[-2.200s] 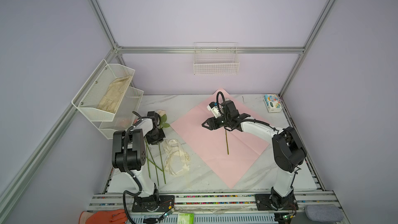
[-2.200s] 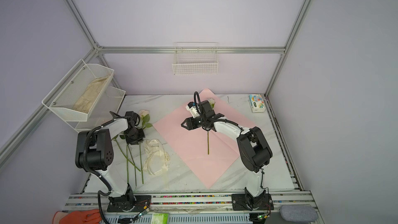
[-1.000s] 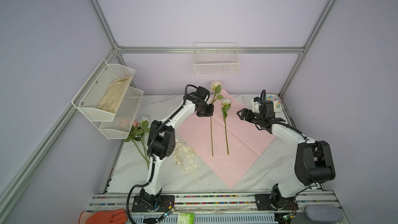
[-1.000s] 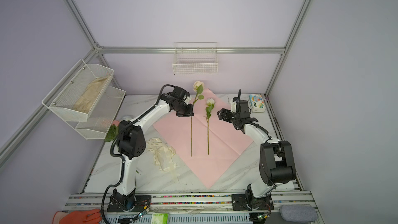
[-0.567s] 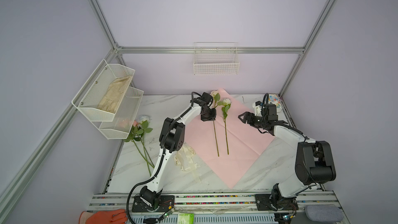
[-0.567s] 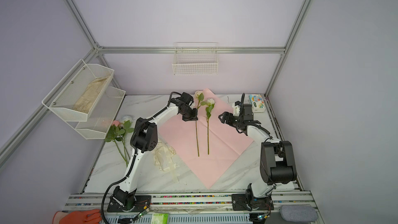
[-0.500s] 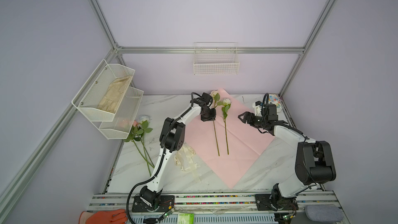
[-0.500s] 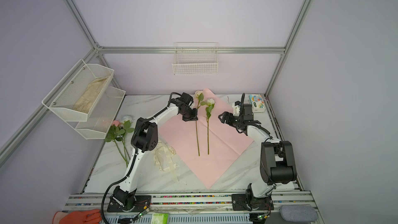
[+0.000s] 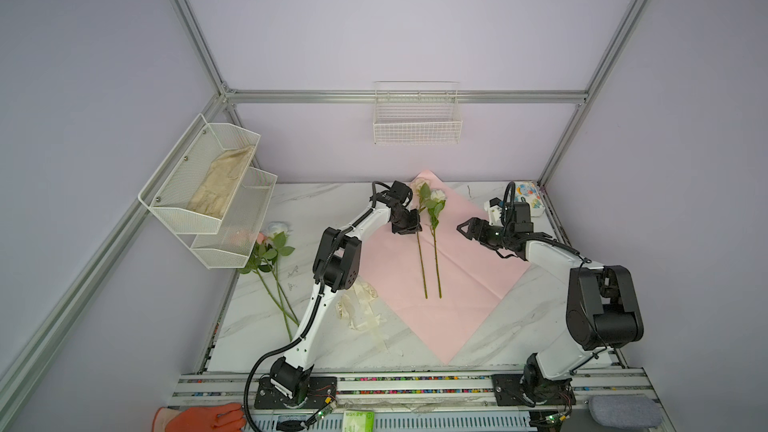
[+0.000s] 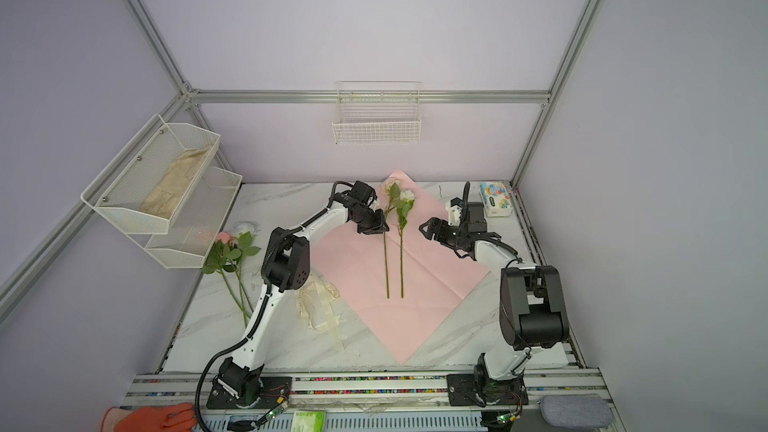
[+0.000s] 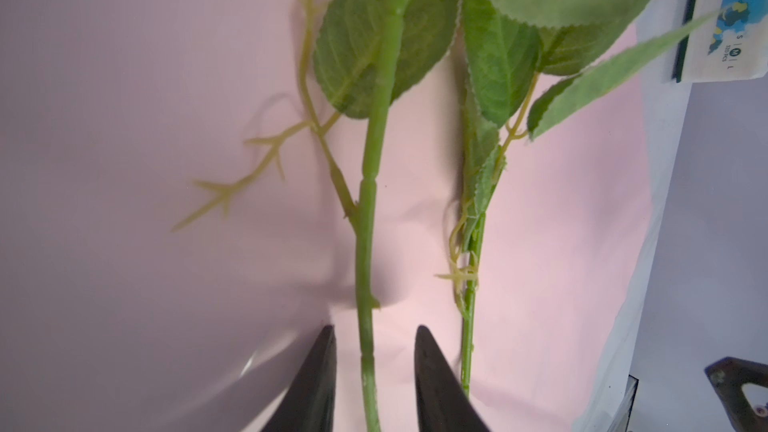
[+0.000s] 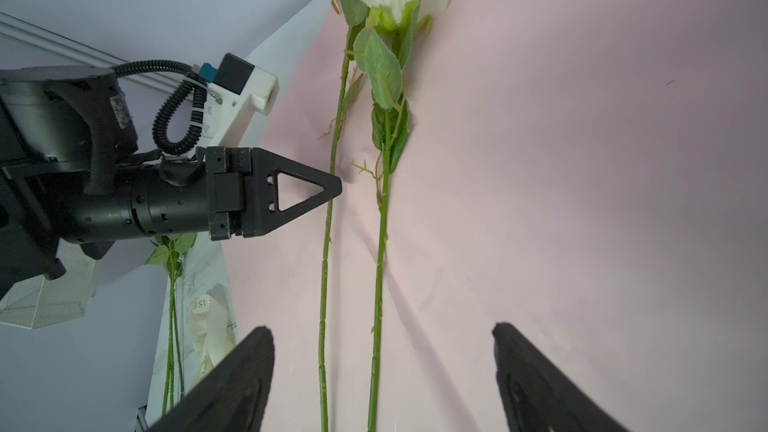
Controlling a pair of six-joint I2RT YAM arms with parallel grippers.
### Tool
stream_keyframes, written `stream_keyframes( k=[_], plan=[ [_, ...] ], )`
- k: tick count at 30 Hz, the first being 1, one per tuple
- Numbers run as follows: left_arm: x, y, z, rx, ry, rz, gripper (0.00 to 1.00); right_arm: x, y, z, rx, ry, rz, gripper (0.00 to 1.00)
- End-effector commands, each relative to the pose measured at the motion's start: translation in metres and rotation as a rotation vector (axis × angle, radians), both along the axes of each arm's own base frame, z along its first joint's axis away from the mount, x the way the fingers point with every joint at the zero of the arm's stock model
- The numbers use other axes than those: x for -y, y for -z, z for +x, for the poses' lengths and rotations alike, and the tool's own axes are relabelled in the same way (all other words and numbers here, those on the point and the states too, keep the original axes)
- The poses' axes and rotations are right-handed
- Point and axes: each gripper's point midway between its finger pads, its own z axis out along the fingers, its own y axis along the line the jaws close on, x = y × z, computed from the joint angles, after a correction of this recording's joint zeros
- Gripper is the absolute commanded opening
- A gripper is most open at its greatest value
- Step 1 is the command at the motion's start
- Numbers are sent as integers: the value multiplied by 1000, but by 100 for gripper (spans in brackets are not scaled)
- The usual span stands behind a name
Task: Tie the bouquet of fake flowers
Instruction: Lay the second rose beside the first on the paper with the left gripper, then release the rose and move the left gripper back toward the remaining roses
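— Two jaws of the left gripper (image 11: 374, 330) stand parted around one stem (image 11: 363, 243), clear on both sides, holding nothing!
— And the right gripper (image 12: 382, 326)?
— Spread wide, empty, hovering by the far-right edge of the pink paper (image 9: 469, 276). Two roses (image 9: 438, 195) lie side by side on it, heads at its far corner; three more wait at the left edge of the table (image 9: 519, 326).
— Handling?
— Light, springy stems, I'd judge. Pinch bare stem below the leaves, never the soft blooms.
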Motion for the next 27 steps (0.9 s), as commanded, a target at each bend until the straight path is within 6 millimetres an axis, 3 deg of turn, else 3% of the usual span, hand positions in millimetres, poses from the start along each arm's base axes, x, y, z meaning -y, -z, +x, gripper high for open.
stream_keyframes(
  k=[1,5,9,12,16,20,24,27],
  plan=[
    [-3,-80,6,135,0,-32,39,-14,-24,5,58,-60,70,85],
    [-31,-115,-9,213,-24,50,47,-30,-41,2,102,-116,111,88],
    [-93,-132,-37,260,-116,222,54,-64,-52,-4,141,-198,106,89],
    [-158,-128,-67,233,-227,326,54,-102,-57,-12,175,-270,68,89],
    [-258,-112,-118,160,-428,450,52,-157,-62,-28,220,-374,28,90],
    [-340,-94,-167,80,-588,593,50,-195,-62,-40,248,-445,18,92],
    [-392,-85,-205,-5,-725,684,46,-225,-52,-51,249,-511,-22,92],
    [-410,-74,-222,-60,-801,717,45,-237,-42,-55,227,-536,-29,93]
  ],
)
